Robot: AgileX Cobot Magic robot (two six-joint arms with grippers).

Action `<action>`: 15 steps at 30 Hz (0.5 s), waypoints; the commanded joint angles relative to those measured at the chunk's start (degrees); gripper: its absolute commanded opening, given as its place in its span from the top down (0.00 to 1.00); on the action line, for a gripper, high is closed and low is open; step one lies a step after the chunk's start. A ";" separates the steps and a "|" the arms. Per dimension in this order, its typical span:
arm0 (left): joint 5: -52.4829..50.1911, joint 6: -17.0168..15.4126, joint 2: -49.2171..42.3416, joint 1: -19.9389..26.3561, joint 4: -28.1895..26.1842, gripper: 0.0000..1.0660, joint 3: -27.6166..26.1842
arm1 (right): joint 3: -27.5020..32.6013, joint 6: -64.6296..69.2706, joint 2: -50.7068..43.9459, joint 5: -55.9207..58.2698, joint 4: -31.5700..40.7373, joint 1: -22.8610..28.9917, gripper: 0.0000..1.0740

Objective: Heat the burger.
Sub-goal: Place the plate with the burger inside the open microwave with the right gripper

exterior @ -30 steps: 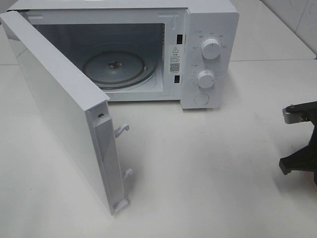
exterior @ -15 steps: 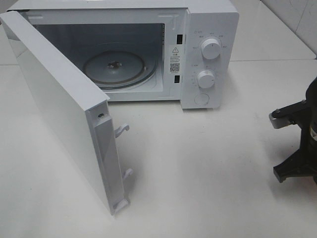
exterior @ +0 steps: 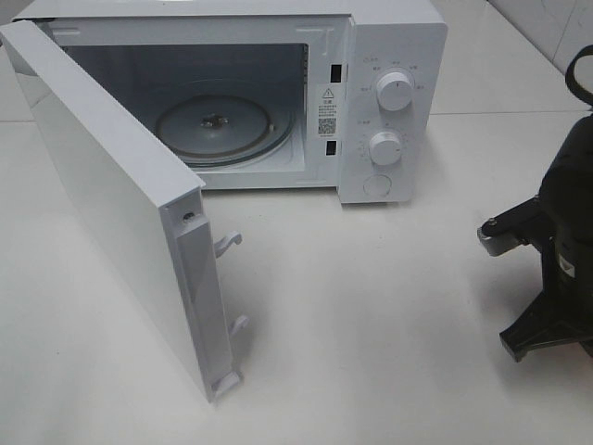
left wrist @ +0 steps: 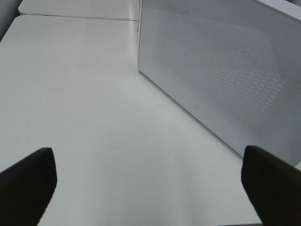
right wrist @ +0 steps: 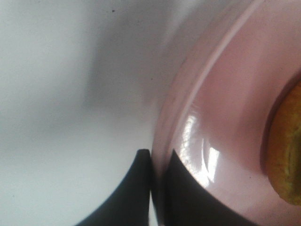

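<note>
Right gripper [right wrist: 157,165], at the tabletop's right edge, pinches the rim of a round pink plate [right wrist: 221,117] bearing the golden-brown burger [right wrist: 287,150]. Left gripper [left wrist: 150,176] wide, empty. Next, probably: carry it level into the open white microwave [exterior: 389,56].

We see a white microwave [exterior: 394,37] with a white door [exterior: 102,213], whose outer face carries a fine dotted mesh pattern. Its knobs [exterior: 396,92] are white, the turntable [exterior: 218,130] is a glassy grey, and a small sticker [exterior: 327,119] shows a black speckled code on white. The table [exterior: 389,324] is off-white. The plate [right wrist: 225,117] is glossy pink, the burger [right wrist: 288,150] golden-brown. The left gripper [left wrist: 148,157] and right gripper [right wrist: 158,157] are black.
</note>
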 commanded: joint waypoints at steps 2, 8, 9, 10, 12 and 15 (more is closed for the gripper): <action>-0.63 0.00 -0.80 0.17 -0.57 0.06 0.00 | 0.00 0.40 -0.46 3.44 -2.69 1.72 1.00; -0.63 0.00 -0.80 0.17 -0.57 0.06 0.00 | 0.00 0.17 -0.74 4.01 -2.69 4.13 1.00; -0.63 0.00 -0.80 0.17 -0.57 0.06 0.00 | 0.00 0.17 -0.74 4.01 -2.69 4.13 1.00; -0.63 0.00 -0.80 0.17 -0.57 0.06 0.00 | 0.11 0.17 -1.20 4.07 -2.75 4.53 1.00; -0.63 0.00 -0.80 0.17 -0.57 0.06 0.00 | 0.74 0.17 -2.64 4.01 -2.98 5.04 1.00; -0.63 0.00 -0.80 0.17 -0.57 0.06 0.00 | 2.23 0.17 -5.44 4.13 -2.98 5.61 1.00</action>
